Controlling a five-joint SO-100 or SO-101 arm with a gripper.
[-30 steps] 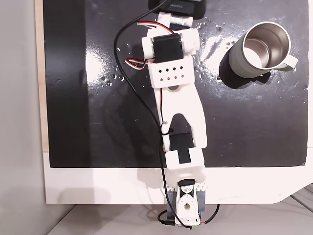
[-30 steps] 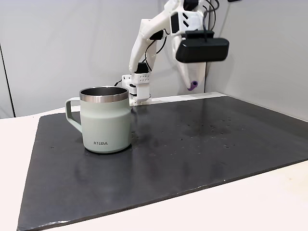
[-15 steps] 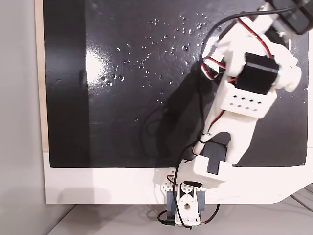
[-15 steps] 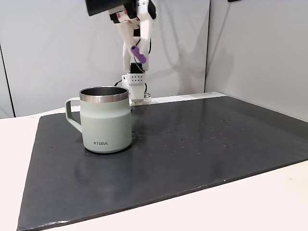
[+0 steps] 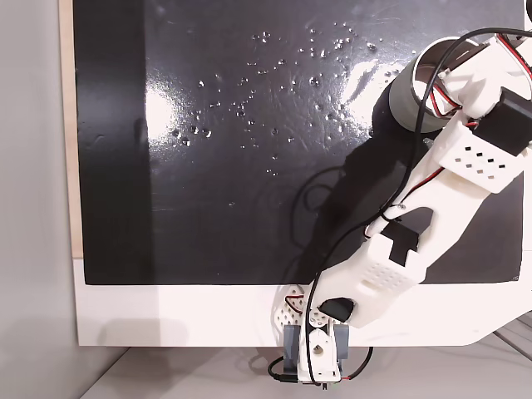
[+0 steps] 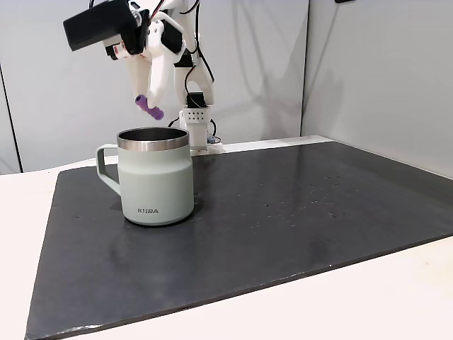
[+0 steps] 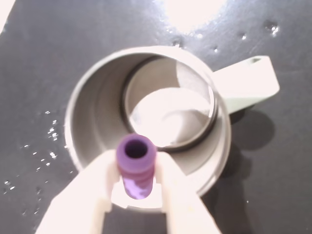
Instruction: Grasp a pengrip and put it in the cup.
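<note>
Matt grey-green cup (image 6: 156,178) with shiny steel inside, ribbed soft purple pengrip (image 7: 136,165), glossy black mat (image 6: 283,212).

Pengrip (image 7: 135,165): purple, ribbed. Cup (image 6: 156,185): pale grey-green outside w/ dark logo, shiny steel inside. End effector (image 7: 136,192): white. Mat (image 6: 297,212): black, glossy, w/ pale specks. Surface (image 5: 166,316): white.

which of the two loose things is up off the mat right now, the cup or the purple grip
The purple pengrip: the gripper holds it in the air above the cup, which stands upright on the mat.
</note>
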